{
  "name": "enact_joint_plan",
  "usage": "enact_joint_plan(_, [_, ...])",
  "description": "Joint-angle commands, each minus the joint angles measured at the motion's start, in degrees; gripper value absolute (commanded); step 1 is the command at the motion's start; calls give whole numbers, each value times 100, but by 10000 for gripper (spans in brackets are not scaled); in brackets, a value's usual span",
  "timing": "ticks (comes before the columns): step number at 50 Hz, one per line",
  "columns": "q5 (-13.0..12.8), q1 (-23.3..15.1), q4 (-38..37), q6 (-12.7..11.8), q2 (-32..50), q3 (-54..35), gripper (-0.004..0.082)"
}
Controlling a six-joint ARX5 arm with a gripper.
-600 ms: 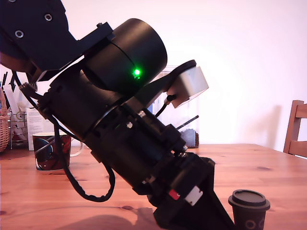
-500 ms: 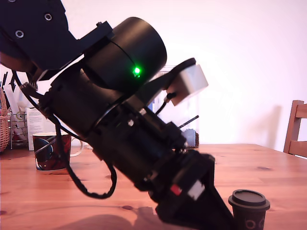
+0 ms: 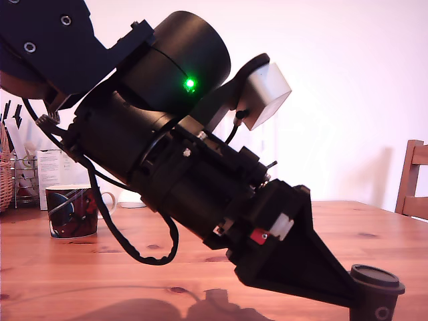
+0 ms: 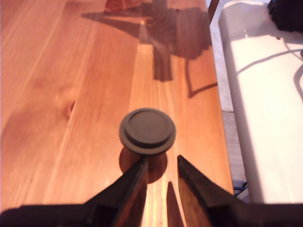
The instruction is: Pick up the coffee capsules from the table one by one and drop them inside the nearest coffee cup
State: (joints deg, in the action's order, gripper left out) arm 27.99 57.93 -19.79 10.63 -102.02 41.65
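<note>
Coffee capsule (image 4: pixel 147 130), dark with its wide flat rim up, stands upright on the wooden table (image 4: pixel 57 94) right in front of the end effector (image 4: pixel 160 165). In the wrist view the two finger tips (image 4: pixel 138 169) sit just short of the capsule's side, with a narrow gap between them and nothing held; whether they touch the capsule cannot be told. In the exterior view the end effector's (image 3: pixel 351 294) black tapered nose points down at the capsule (image 3: pixel 377 294), its tip reaching just under the rim. The coffee cup (image 3: pixel 72 211), dark with a red-and-blue print and a white handle, stands well behind the end effector, beyond the arm's body, near the table's far edge. A wooden chair (image 3: pixel 414 180) stands past the capsule at the table's edge.
</note>
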Motion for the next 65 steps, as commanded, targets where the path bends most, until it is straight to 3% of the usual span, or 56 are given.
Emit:
enact_joint_plan(1, [-2, -7, -70, -11, 107, -50, 186])
enact_joint_plan(8, [-66, -15, -111, -11, 107, -55, 479])
enact_joint_plan(11, [-66, -17, -111, -9, 107, -55, 542])
enact_joint_plan(41, [-234, -87, -511, 37, -151, -52, 547])
enact_joint_plan(65, [-232, -74, -236, 142, -345, 216, 547])
